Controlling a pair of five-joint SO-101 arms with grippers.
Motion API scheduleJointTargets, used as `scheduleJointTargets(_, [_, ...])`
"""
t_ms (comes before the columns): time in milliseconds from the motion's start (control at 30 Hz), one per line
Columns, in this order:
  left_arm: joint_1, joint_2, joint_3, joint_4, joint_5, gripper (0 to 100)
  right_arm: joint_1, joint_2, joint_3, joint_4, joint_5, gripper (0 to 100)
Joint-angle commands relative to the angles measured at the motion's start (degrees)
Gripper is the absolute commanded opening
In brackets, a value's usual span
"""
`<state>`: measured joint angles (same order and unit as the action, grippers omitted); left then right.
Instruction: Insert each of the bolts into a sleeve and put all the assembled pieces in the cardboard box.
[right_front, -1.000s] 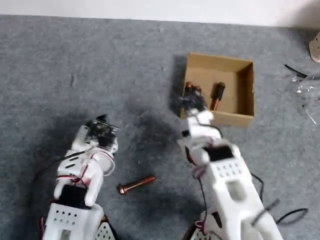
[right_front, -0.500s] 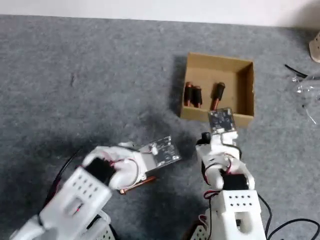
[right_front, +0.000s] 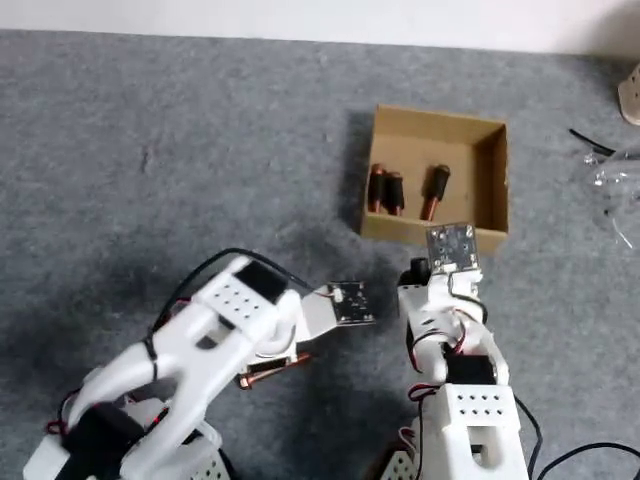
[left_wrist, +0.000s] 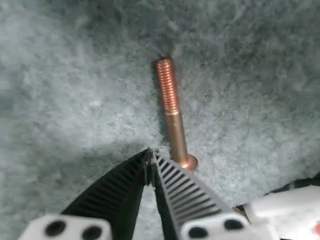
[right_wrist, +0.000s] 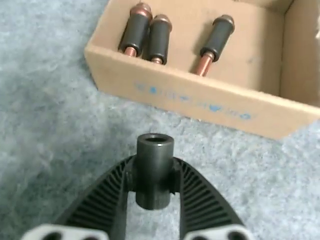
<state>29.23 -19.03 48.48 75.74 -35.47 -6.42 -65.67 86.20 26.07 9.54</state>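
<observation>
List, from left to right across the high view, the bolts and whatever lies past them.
loose bolt → pair of sleeved bolts → single sleeved bolt → cables. The arms and the cardboard box span too much of the view to place.

A: Bolt (left_wrist: 172, 120)?
B: Copper. Sleeve (right_wrist: 155, 150) is plain black.
A: Cardboard box (right_wrist: 165, 87)?
B: Tan, with blue marks on the near wall. Three pieces (right_wrist: 159, 37) inside, black with copper ends.
A: Rest?
B: Left gripper (left_wrist: 151, 156) and right gripper (right_wrist: 154, 167) both have black ribbed fingers and white bodies. Carpet (right_front: 150, 150) is mottled grey.
</observation>
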Motion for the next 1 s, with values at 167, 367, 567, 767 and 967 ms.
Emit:
scheduleJointTargets(167, [-2.6,4.3,-3.1,0.6,-2.0,14,0.9,-1.3,-0.7,-2.1,-0.4,0.5])
scheduleJointTargets(367, [-7.7,7.6,-2.3,-4.5,-3.8,14,1.0,-1.3,-0.7,-2.1,-0.3,0.5])
scheduleJointTargets(567, [-7.9,11.6,-1.9,-9.1,-3.8,14,1.0,-1.3,-0.5,-2.1,-0.3,0.5])
scheduleJointTargets(767, [-8.0,14.5,-2.3,-9.1,-3.7,14,1.4,-1.3,-0.4,-2.1,-0.3,0.5])
scheduleJointTargets(967, [-8.2,14.9,-2.3,-8.8,-3.8,9,1.6,-1.3,-0.3,-2.1,-0.3,0.5])
